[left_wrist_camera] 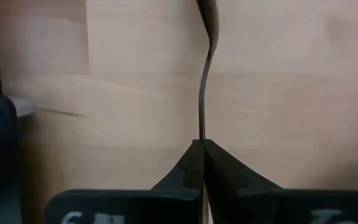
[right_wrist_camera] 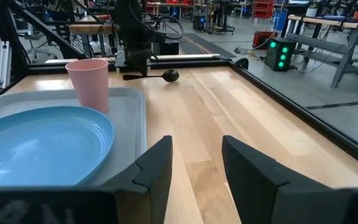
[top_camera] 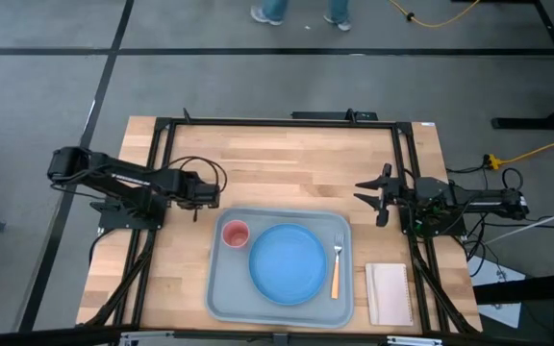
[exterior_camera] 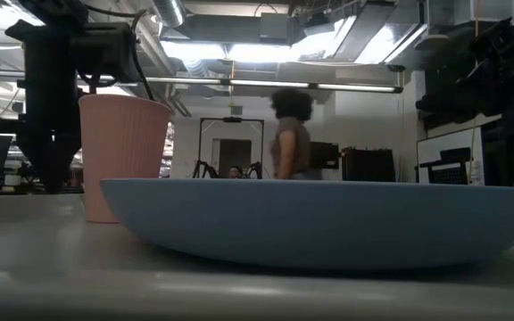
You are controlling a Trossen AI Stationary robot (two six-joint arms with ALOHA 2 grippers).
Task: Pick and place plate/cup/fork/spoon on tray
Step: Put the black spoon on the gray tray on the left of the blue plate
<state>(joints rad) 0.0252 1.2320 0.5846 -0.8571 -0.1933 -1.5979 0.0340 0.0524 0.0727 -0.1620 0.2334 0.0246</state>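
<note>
The pale blue-grey tray (top_camera: 217,288) lies at the table's near middle. On it rest the blue plate (top_camera: 289,262), the pink-red cup (top_camera: 235,234) standing upright at the far left corner, and the orange-handled fork (top_camera: 336,269) along the right side. My left gripper (top_camera: 214,190) is just beyond the tray's far left corner, shut on the dark spoon (right_wrist_camera: 157,76). My right gripper (top_camera: 373,197) is open and empty beyond the tray's far right corner. My left gripper pinches the spoon's handle (left_wrist_camera: 202,134) between its two fingertips (left_wrist_camera: 191,158), near the handle's middle. The fingers come from above, pointing down. The spoon lies about level, its bowl (right_wrist_camera: 171,76) toward the table's far edge. I cannot tell whether it is clear of the wood.
A small white pad (top_camera: 390,293) lies right of the tray. Bare wood runs between the tray and the table's far edge. A black frame (top_camera: 277,122) borders the table. A person (exterior_camera: 290,134) stands in the room behind.
</note>
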